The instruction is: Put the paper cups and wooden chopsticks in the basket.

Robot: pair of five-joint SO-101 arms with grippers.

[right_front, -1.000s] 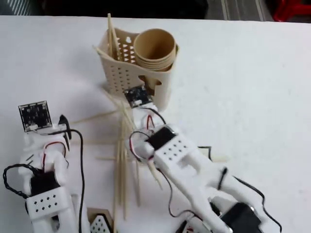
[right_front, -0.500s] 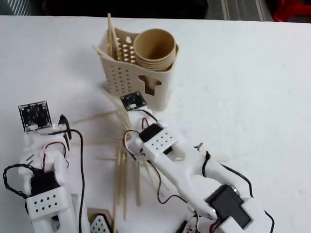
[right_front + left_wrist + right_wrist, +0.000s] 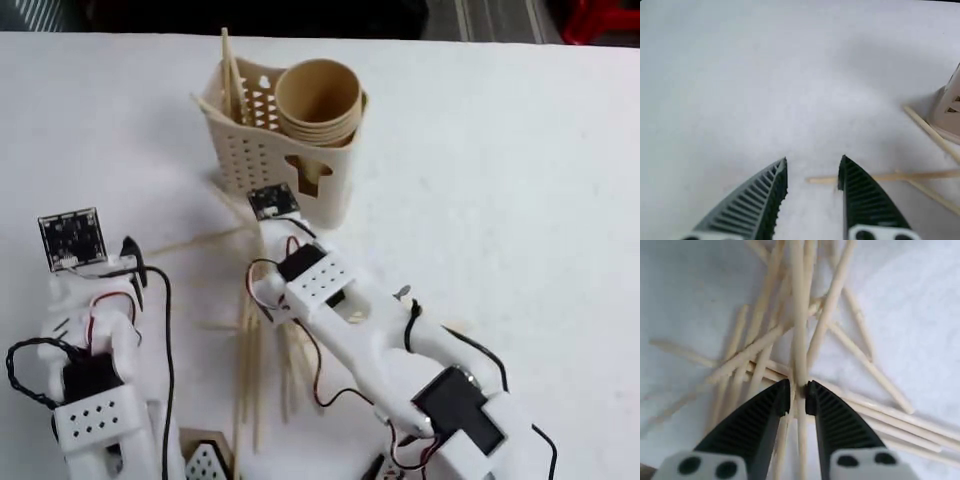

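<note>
High view: white perforated basket [image 3: 250, 160] stands upright at the far side of the desk [image 3: 520, 150]. Inside it is a nested stack of paper cups [image 3: 318, 98], and a few wooden chopsticks [image 3: 229, 75] lean upright at the corner beside the cups. I can't tell whether a divider separates them. A loose chopstick pile [image 3: 250, 350] lies criss-crossed on the desk in front of the basket. The right arm [image 3: 340, 320] is over the pile; the left arm [image 3: 90, 340] is parked off to the side.

Left wrist view: left pincer [image 3: 813, 160] is spread apart over bare desk, holding nothing. A stray stick [image 3: 890, 176] lies at one fingertip.

Right wrist view: right pincer [image 3: 797, 387] is pinched together on a single chopstick [image 3: 799, 335] on top of the heap.

Likely handling: the sticks are light, stiff, thin and smooth, so they roll and pivot easily. Grip near mid-length. Crossing neighbours may drag along.
</note>
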